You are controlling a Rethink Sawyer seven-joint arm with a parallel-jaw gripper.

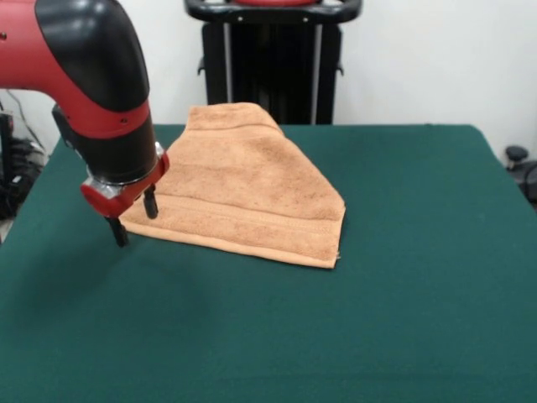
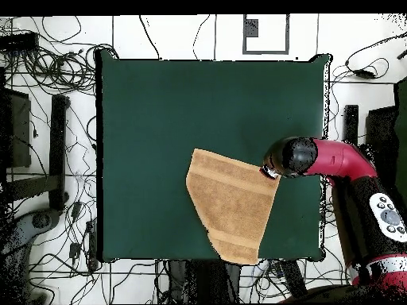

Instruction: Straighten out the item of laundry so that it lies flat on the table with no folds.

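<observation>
The front view looks from across the table toward the robot's pedestal, low and fairly near. The overhead view looks straight down from high up, taking in the whole table and the floor around it. Both share the tabletop.

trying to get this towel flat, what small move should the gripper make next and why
Probably lower and close on the towel corner beside the gripper. The fingers stand open right at that corner, nothing held, and the towel still lies folded over on the table.
</observation>
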